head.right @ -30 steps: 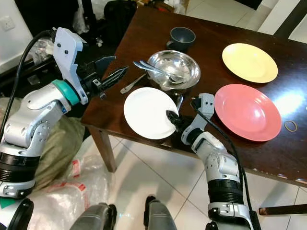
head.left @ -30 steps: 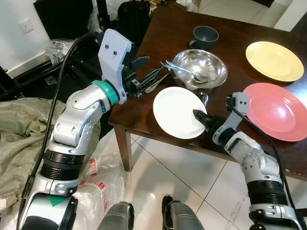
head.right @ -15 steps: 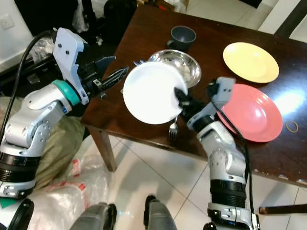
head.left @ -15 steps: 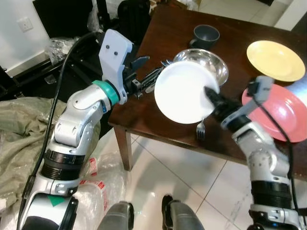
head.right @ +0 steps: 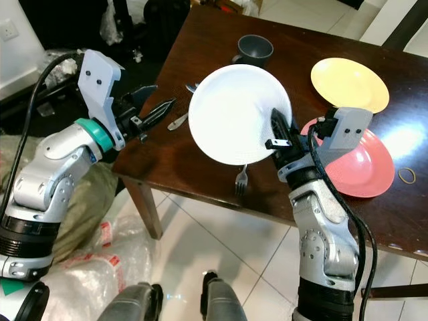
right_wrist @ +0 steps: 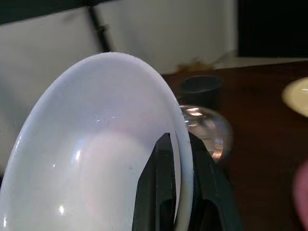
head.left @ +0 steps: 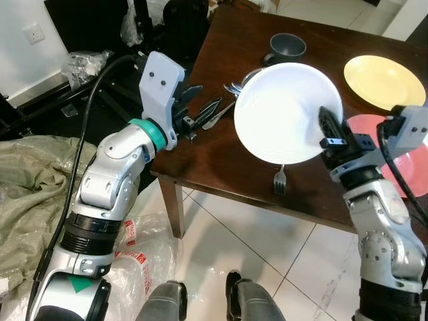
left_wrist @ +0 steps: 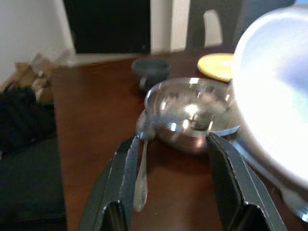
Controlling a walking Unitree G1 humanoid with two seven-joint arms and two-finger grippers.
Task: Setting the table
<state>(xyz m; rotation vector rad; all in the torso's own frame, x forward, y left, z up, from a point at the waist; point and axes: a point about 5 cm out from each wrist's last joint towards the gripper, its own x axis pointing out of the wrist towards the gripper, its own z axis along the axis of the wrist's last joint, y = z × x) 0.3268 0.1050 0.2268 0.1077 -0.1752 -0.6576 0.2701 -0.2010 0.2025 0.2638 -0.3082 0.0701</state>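
The white plate [head.left: 287, 112] has risen, tilted face-up-left, rim pinched by the right tool [head.left: 329, 128] (left tool [head.left: 204, 112] open).

Steel bowl [left_wrist: 190, 113] mostly behind white plate [head.left: 287, 114]

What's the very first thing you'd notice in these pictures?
The big white plate, held up in the air over the near edge of the dark table by the right gripper, pinched at its rim. Just below it, a fork lies on the table.
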